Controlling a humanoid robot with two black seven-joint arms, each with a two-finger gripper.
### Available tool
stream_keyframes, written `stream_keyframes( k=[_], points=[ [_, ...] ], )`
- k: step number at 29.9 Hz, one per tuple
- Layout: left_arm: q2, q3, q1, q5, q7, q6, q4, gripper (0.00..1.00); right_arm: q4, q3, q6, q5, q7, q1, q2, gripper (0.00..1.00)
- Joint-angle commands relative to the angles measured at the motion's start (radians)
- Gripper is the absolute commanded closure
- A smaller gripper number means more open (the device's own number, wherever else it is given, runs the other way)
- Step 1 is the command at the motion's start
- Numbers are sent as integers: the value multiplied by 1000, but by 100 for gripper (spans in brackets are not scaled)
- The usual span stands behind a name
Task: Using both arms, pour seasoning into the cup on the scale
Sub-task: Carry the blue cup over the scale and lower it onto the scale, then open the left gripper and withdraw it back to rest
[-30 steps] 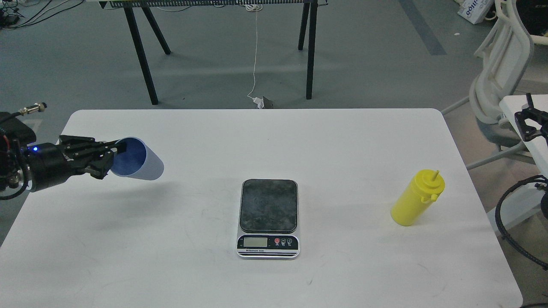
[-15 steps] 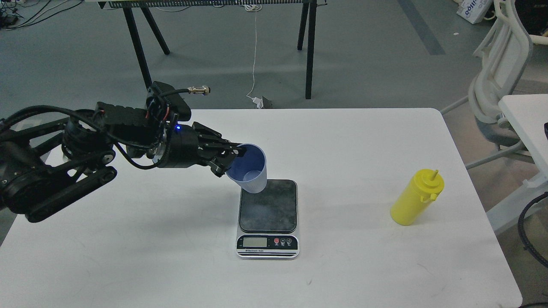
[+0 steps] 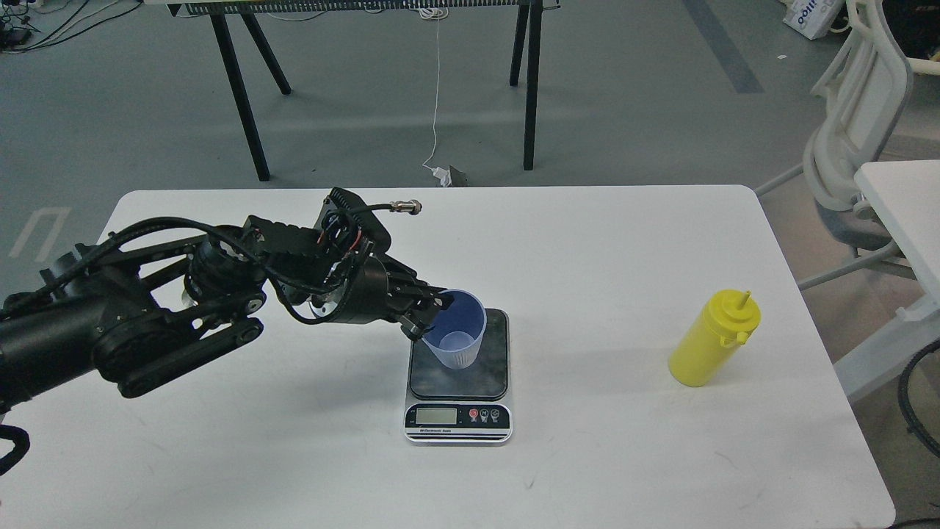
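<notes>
Cup (image 3: pixel 457 336) pinched at its rim by left fingers (image 3: pixel 424 308), seemingly resting on scale (image 3: pixel 492 382).

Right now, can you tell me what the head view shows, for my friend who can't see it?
The left arm's fingers grip the rim of a light-blue cup, holding it upright on or just over the dark plate of a kitchen scale on a white table. A yellow squeeze bottle stands alone to the right, untouched.
</notes>
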Motion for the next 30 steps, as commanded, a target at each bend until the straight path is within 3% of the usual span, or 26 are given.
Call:
stream_keyframes(
  k=[1,10,12,14,18,23,30],
  points=[
    [-7,2,1,-2,0,0,6,88,-2,0,0,1,0,0,0,0],
    [-30,3,5,-3,0,-2,22,80,0,0,0,1,0,-15,0,0],
    [-35,2,4,-3,0,-2,22,68,0,1,0,1,0,-17,0,1],
    [-35,0,-1,-14,0,-2,22,45,0,1,0,1,0,-17,0,0],
    [-20,-20,-10,-28,-6,9,16,23,2,1,0,1,0,-28,-9,0],
    [28,-129,-34,-268,-3,9,20,13,32,18,0,3,0,-69,-21,1],
    [48,-167,-96,-554,-8,14,94,7,162,81,0,3,0,-214,-29,0]
  ],
)
